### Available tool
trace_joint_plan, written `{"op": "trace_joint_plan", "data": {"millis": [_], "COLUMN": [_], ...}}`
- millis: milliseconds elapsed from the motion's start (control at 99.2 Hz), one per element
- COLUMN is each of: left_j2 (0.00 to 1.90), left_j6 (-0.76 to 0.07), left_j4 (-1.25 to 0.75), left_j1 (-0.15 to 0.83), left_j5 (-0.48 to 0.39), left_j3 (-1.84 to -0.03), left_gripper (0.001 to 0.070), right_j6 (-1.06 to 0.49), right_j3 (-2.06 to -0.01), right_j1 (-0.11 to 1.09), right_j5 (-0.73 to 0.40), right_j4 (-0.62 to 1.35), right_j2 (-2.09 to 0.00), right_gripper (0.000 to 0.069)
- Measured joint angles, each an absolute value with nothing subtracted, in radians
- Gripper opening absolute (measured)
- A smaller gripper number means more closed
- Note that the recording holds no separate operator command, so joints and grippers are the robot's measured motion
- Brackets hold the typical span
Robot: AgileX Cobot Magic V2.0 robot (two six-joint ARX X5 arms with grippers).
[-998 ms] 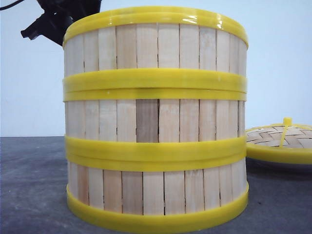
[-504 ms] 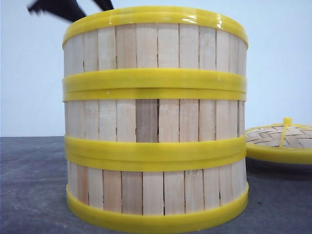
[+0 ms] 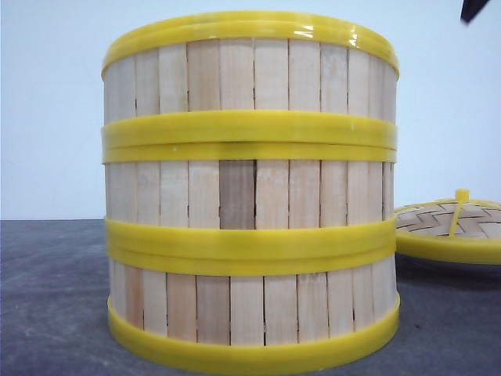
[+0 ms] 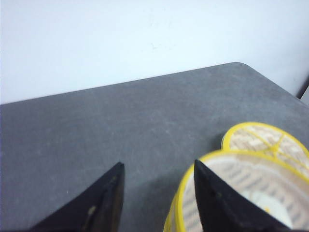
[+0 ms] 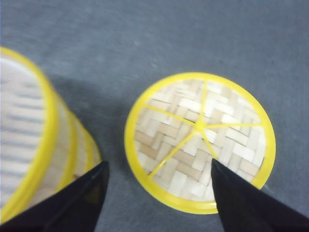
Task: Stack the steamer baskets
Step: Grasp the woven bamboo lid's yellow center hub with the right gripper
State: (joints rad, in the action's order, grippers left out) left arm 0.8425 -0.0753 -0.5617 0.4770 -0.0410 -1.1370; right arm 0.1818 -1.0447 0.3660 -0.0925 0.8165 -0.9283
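Three steamer baskets [image 3: 250, 192] sit stacked on table [image 3: 47, 298], stacking looks done. Left gripper [image 4: 157, 195] spread, empty beside stack; right gripper [image 5: 159, 203] spread, empty above lid [image 5: 200, 142]. Next likely lidding.

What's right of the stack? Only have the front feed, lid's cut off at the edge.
Observer: Woven lid lies whole, flat on the table, apart from the stack of steamer baskets.
Operator: Right gripper?
Observer: Right gripper hangs open above the lid's near edge, holding nothing.
Operator: Left one?
Observer: Left gripper is open too, empty, one finger over the top basket's rim.
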Motion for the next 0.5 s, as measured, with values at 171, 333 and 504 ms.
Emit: {"op": "trace_joint_plan", "data": {"millis": [171, 333, 504], "left_j2": [0.664, 0.568, 0.499], "left_j6": [-0.093, -0.101, -0.118], "left_j4": [-0.569, -0.646, -0.688], "left_j1": [0.514, 0.529, 0.529], "left_j5": [-0.041, -0.042, -0.042], "left_j3": [-0.936, -0.911, -0.912], "left_gripper": [0.0266, 0.0266, 0.0266], "right_j6": [0.155, 0.142, 0.135], "right_j3": [-1.045, -1.045, -1.045], "right_j1": [0.234, 0.173, 0.167], "right_j5": [0.012, 0.046, 0.052], "right_j4": [0.756, 0.697, 0.646], "right_j2": [-1.063, -1.196, -1.321], "right_gripper": [0.0402, 0.0354, 0.0336]}}
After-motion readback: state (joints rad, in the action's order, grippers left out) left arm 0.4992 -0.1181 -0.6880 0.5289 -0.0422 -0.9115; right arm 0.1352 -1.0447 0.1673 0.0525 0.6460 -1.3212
